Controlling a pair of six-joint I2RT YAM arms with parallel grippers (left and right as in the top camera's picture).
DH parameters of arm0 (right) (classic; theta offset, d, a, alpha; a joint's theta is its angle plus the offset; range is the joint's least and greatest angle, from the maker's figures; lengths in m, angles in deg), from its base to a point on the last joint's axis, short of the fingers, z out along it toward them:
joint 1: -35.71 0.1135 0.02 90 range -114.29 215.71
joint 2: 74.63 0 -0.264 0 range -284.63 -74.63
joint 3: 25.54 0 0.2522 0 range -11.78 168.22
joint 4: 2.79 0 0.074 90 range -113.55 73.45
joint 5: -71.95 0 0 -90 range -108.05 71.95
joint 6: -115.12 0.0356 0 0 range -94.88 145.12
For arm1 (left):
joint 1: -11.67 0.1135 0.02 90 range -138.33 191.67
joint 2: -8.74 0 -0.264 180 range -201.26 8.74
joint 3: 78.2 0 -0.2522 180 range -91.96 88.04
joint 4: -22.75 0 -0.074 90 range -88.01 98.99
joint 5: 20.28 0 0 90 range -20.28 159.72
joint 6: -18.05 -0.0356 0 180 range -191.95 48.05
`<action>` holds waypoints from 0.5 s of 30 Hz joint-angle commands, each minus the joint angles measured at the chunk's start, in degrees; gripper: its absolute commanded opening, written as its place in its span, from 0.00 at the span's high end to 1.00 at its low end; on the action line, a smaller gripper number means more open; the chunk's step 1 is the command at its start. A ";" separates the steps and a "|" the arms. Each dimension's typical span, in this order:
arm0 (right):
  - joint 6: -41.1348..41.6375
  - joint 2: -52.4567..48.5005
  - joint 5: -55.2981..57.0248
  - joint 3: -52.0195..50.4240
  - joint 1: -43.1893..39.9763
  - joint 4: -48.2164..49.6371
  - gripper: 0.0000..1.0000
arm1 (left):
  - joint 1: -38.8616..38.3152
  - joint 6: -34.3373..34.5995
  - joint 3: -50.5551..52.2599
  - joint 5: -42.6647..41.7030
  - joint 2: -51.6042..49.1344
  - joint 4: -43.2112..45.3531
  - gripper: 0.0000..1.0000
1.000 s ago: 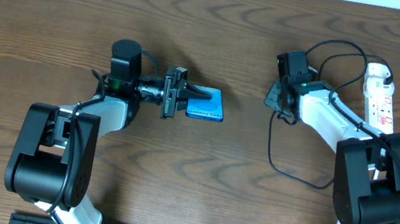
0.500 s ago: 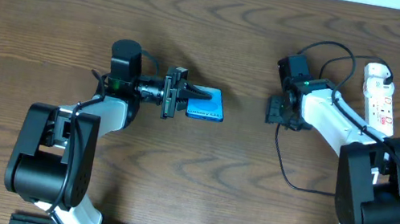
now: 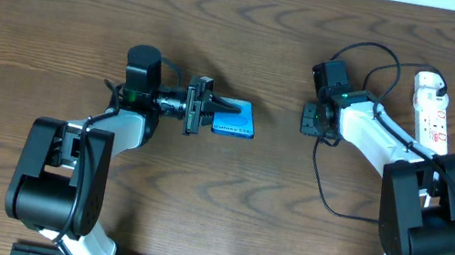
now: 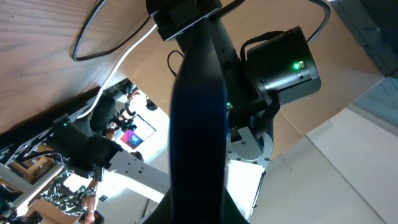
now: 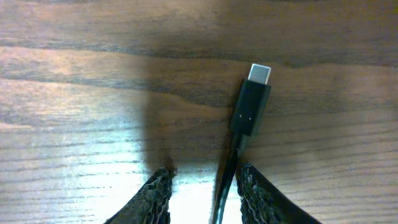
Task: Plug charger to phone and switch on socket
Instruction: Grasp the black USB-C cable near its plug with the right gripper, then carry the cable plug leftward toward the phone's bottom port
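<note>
In the overhead view my left gripper [image 3: 227, 107] is shut on the blue-screened phone [image 3: 237, 128] left of the table's middle. In the left wrist view the phone [image 4: 198, 124] is a dark slab between the jaws. My right gripper [image 3: 308, 119] is low over the table, right of the middle. Its jaws [image 5: 205, 180] are open, with the charger's thin black cable [image 5: 229, 174] between them, close to the right finger. The connector tip [image 5: 258, 74] lies on the wood ahead of the fingers. The cable [image 3: 329, 186] loops back to the white socket strip [image 3: 433, 116] at the far right.
The charger's white plug head [image 3: 429, 83] sits at the far end of the strip. A gap of bare wood separates the phone from the right gripper. Both arm bases stand at the table's near edge.
My right gripper moved toward me and then a little left, and the cable loop shifted with it. The left arm and the phone have not moved.
</note>
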 commanded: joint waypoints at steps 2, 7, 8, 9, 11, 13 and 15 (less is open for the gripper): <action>0.22 -6.03 0.31 -4.63 0.09 -3.15 0.69 | 0.28 0.70 -1.62 -1.99 0.37 0.37 0.92; 0.22 -6.03 0.33 -4.63 0.09 -3.43 0.78 | 0.28 0.68 -1.62 -2.01 0.37 0.37 0.93; 0.22 -6.03 0.33 -4.63 0.09 -3.43 0.81 | 0.28 0.68 -1.62 -2.01 0.37 0.37 0.92; 0.22 -6.03 0.31 -4.63 0.09 -3.45 0.84 | 0.28 0.68 -1.62 -1.99 0.37 0.37 0.93; 0.22 -6.03 -0.72 -4.63 0.09 -3.89 0.97 | 0.28 0.68 -1.62 -1.99 0.37 0.37 0.92; 0.22 -5.99 -5.31 -4.59 0.09 -4.59 0.99 | 0.28 0.70 -1.62 -1.97 0.37 0.37 0.93; 0.13 -5.81 -10.91 -4.37 0.07 -4.52 0.99 | 0.28 0.68 -1.62 -1.95 0.37 0.37 0.93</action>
